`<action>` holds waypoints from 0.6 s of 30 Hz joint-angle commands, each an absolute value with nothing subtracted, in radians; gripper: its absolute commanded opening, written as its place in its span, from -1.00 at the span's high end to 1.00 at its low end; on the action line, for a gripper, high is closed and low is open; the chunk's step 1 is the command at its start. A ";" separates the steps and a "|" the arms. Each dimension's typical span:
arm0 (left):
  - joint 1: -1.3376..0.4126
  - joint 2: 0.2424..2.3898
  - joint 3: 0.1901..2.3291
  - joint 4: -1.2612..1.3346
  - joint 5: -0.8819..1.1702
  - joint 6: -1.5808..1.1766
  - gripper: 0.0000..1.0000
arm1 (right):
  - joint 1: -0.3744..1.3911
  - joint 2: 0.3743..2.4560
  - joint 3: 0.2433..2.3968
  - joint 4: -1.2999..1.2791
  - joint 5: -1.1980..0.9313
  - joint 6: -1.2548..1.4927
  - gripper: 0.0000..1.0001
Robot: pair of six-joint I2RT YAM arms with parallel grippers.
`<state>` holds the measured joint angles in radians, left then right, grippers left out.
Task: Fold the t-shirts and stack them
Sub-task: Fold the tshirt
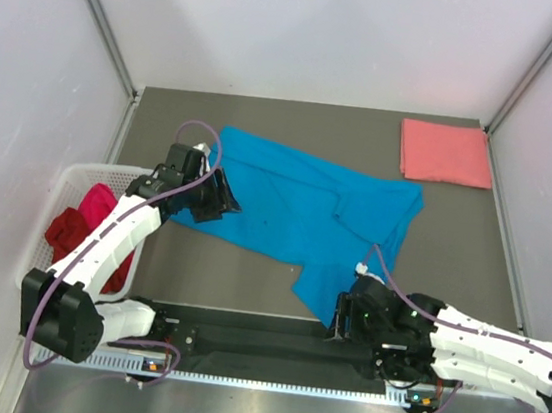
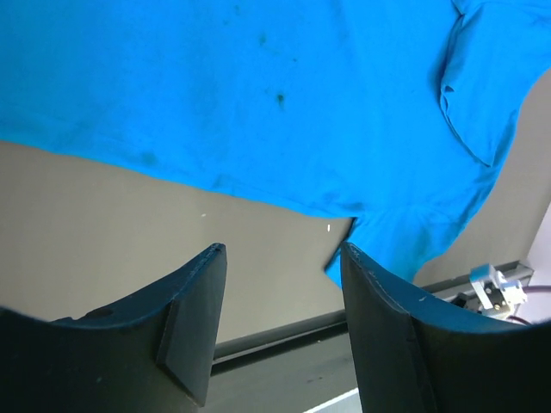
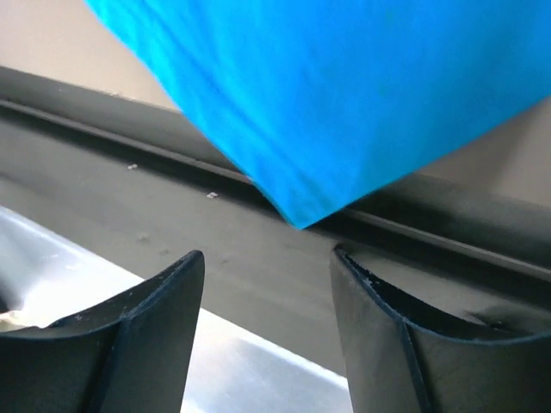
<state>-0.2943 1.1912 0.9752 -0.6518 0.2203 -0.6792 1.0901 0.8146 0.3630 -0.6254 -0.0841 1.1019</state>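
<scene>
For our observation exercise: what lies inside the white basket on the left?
Bunched red cloth lies in the white basket; the left arm crosses above, hiding part. Anything underneath the cloth cannot be seen.

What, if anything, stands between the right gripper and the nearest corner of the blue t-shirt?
Nothing visible. In the right wrist view the open right gripper faces the corner of the blue t-shirt directly, with only bare table edge between them.
</scene>
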 commanded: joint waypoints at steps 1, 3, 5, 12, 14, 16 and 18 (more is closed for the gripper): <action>-0.296 1.169 0.977 -0.657 0.256 -0.707 -0.20 | 1.094 0.761 0.304 -0.522 -0.086 1.290 -0.22; -0.296 1.164 0.979 -0.661 0.262 -0.712 -0.20 | 1.089 0.718 0.259 -0.512 -0.071 1.331 -0.22; -0.298 1.160 0.982 -0.664 0.265 -0.709 -0.20 | 1.089 0.689 0.246 -0.506 -0.019 1.365 -0.21; -0.298 1.137 0.982 -0.689 0.262 -0.696 -0.19 | 1.088 0.654 0.268 -0.623 0.103 1.381 -0.17; -0.298 1.131 0.973 -0.686 0.264 -0.701 -0.20 | 1.086 0.646 0.267 -0.641 0.115 1.374 -0.16; -0.298 1.124 0.962 -0.680 0.267 -0.707 -0.20 | 1.085 0.643 0.258 -0.656 0.121 1.374 -0.16; -0.298 1.123 0.954 -0.675 0.271 -0.707 -0.19 | 1.085 0.641 0.252 -0.660 0.120 1.376 -0.15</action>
